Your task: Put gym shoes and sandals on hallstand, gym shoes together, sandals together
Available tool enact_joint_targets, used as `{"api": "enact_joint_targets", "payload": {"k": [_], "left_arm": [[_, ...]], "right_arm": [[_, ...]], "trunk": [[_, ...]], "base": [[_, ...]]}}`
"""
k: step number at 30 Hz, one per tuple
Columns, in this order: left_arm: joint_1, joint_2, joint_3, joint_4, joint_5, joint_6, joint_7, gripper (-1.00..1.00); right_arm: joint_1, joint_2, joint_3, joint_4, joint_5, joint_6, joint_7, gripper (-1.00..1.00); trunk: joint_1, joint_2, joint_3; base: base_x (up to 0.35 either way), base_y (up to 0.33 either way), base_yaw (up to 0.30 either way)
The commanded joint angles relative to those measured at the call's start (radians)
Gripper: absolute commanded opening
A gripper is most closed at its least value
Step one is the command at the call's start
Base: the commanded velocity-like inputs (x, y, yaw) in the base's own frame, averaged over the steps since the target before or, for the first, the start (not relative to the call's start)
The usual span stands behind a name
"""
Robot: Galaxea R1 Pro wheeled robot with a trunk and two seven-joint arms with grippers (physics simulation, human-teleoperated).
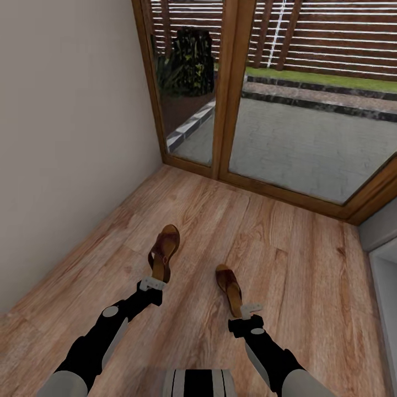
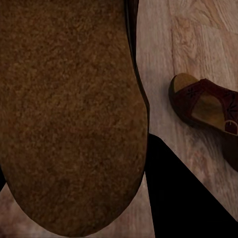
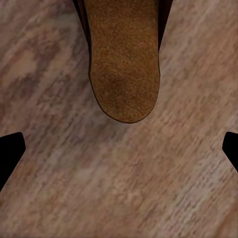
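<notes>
From the head camera I see two brown leather open sandals, the right one lying on the light brown wood-grain plank floor (image 1: 286,242), the left one held up off it by my left gripper, well apart from each other, both pointing roughly toward the wood-framed glass door (image 1: 234,88).

The left brown sandal (image 1: 164,251) has a tan footbed and a darker brown strap across it. My left gripper (image 1: 151,285) sits right at its heel end, the pale fingers holding the heel. In the left wrist picture that sandal's grainy tan footbed (image 2: 69,109) lies straight ahead of the jaws and very close. These jaws are closed on the heel.

The right brown sandal (image 1: 229,286) is narrower in my view, tan inside with dark brown edges. My right gripper (image 1: 251,312) is at its heel end. In the right wrist picture the rounded tan end of the footbed (image 3: 125,64) lies ahead of the jaws and centred between them, with bare floor between it and the dark fingertips (image 3: 10,148). Those tips stand wide apart at either side, gripping nothing.

The left wrist camera also catches the other sandal (image 2: 208,106) off to one side, its cut-pattern brown strap and buckle visible.
</notes>
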State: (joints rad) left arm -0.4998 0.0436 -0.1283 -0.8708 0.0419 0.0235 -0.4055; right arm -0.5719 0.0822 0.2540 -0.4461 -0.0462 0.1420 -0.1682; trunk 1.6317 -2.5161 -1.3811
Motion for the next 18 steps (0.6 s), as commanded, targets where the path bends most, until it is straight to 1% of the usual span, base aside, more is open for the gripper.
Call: {"api": "enact_joint_targets", "payload": {"k": [1, 4, 11, 16, 18], "left_arm": [[0.0, 0.001, -0.002, -0.001, 0.001, 0.001, -0.002, -1.0], [0.0, 0.001, -0.001, -0.001, 0.002, 0.001, -0.002, -1.0], [0.0, 0.001, -0.001, -0.001, 0.004, 0.001, -0.002, -1.0], [0.0, 0.001, -0.001, -0.001, 0.003, 0.001, -0.003, -1.0], [0.0, 0.001, -0.001, -0.001, 0.004, 0.001, -0.003, -1.0]], "right_arm": [[0.0, -0.001, 0.008, -0.002, -0.005, 0.007, -0.008, 1.0], [0.0, -0.001, 0.008, -0.002, -0.005, 0.007, -0.008, 1.0], [0.0, -0.001, 0.008, -0.002, -0.005, 0.007, -0.009, 1.0], [0.0, -0.001, 0.008, -0.002, -0.005, 0.007, -0.009, 1.0], [0.0, -0.001, 0.008, -0.002, -0.005, 0.007, -0.009, 1.0]], "trunk": [[0.0, 0.0, -0.001], [0.0, 0.0, -0.001], [0.0, 0.0, -0.001], [0.0, 0.0, -0.001], [0.0, 0.0, -0.001]], "base": [[0.009, 0.0, 0.005], [0.112, 0.008, 0.003], [0.222, 0.057, 0.001], [0.036, 0.005, 0.0], [0.148, 0.001, 0.0]]}}
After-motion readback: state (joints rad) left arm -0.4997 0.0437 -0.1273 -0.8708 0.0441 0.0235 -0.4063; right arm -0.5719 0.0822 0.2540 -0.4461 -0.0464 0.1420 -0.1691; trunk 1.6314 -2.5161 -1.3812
